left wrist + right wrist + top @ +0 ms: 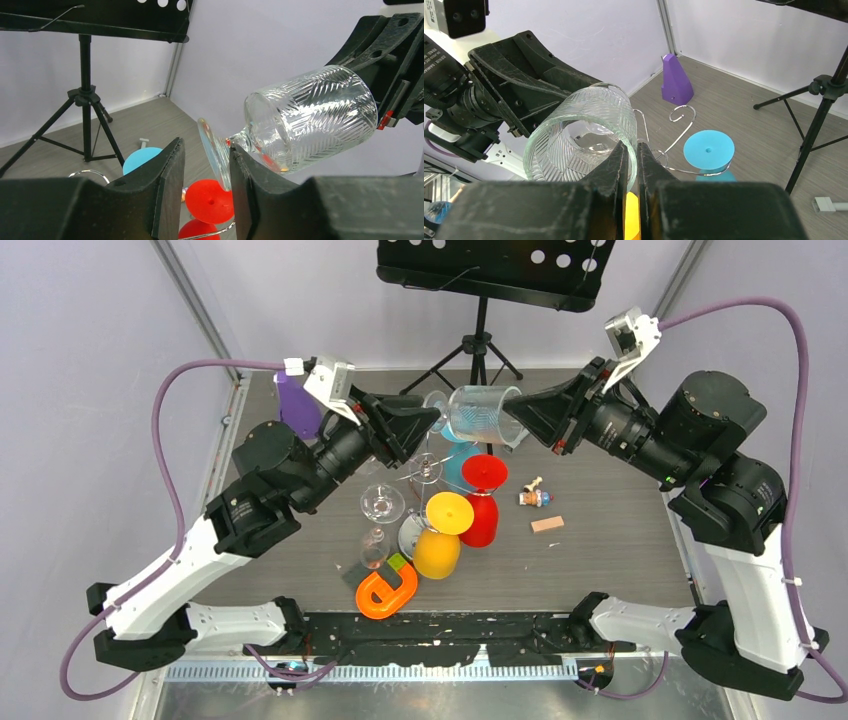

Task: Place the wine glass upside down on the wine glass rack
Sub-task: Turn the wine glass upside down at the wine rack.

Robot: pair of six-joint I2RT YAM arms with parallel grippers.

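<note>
Top external view: shows the wine glass lying sideways in the air, near the curled arms of the wine glass rack and well off the table. Looks like thick, ribbed cut glass: rigid, probably fairly heavy, brittle and slick. Held at the rim by the right gripper, jaws closed on the bowl wall, one inside and one outside. Straddled at the round foot by the left gripper, jaws apart, not yet clamped. Best taken by the foot or short stem, gently. Crowded below by an upturned red glass and yellow glass.
</note>
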